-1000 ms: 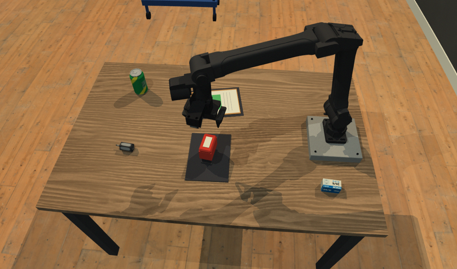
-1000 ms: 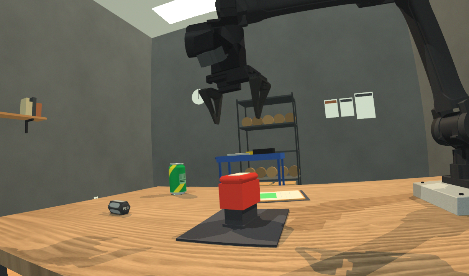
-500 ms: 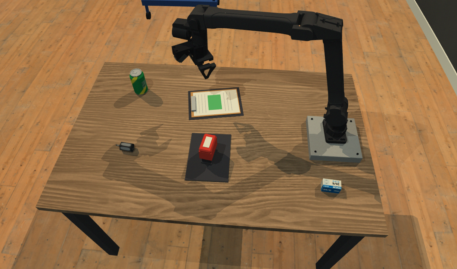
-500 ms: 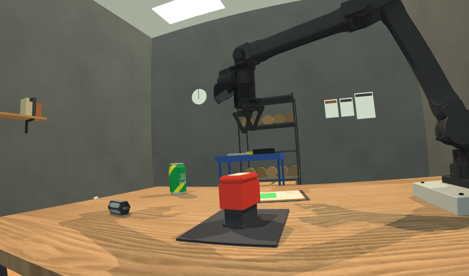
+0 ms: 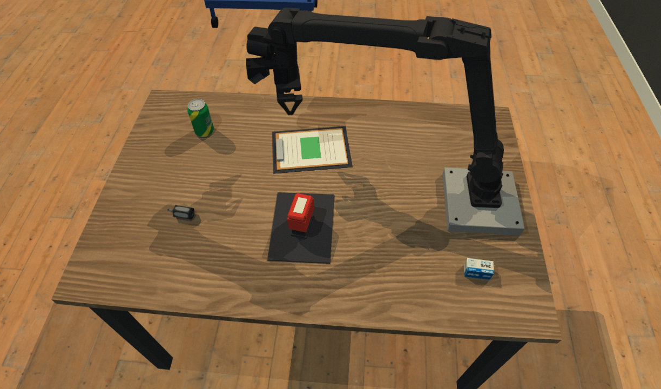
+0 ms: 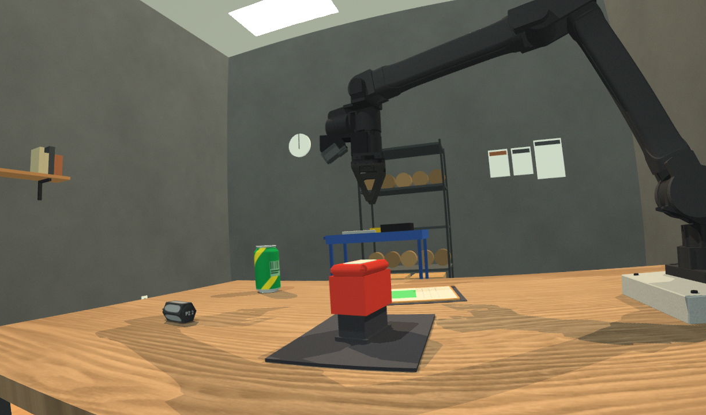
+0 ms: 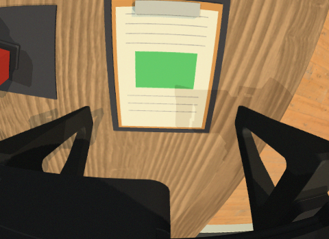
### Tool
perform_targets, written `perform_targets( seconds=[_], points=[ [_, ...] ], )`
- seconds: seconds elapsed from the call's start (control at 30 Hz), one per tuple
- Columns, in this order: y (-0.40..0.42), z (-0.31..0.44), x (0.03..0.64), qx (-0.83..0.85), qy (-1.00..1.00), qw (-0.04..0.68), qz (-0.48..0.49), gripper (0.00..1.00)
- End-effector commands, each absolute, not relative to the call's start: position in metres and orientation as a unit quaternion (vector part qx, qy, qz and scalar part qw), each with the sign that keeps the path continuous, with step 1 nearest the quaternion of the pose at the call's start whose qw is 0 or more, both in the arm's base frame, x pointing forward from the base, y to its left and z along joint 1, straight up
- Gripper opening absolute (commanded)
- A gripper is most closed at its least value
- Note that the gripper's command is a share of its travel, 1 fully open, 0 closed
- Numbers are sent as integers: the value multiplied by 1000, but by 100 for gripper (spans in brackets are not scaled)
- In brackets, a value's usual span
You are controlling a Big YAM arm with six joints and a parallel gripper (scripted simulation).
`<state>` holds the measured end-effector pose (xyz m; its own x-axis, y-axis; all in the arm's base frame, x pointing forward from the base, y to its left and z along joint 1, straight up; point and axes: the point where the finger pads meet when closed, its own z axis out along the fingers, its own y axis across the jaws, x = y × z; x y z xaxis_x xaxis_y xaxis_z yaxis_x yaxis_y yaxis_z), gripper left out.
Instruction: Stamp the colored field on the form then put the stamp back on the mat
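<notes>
Gripper (image 5: 289, 107) upper centre of top view, high above form's (image 5: 311, 148) far edge, fingers spread wide, empty. Stamp (image 5: 300, 212) upright on mat (image 5: 280, 246), frame centre, ungrasped. Risk: off-centre descent tips tall stamp; tilted grasp prints unevenly on green field (image 5: 310, 147).

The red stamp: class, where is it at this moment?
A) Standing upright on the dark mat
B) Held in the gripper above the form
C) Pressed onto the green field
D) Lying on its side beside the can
A: the red stamp stands upright on the dark mat, while the open gripper hangs empty beyond the form.
</notes>
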<state>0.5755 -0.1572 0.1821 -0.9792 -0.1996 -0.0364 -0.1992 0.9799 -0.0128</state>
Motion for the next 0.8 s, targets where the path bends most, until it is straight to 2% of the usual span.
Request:
perform_targets(
  seconds=[0.0, 0.23, 0.3, 0.37, 0.77],
  points=[
    [-173, 105, 573, -69, 998, 3, 2, 100],
    [-159, 58, 572, -80, 997, 3, 2, 100],
    [-168, 107, 594, -77, 996, 52, -16, 100],
    [-170, 107, 594, -75, 996, 51, -16, 100],
    [-163, 58, 567, -75, 997, -5, 5, 100]
  ],
)
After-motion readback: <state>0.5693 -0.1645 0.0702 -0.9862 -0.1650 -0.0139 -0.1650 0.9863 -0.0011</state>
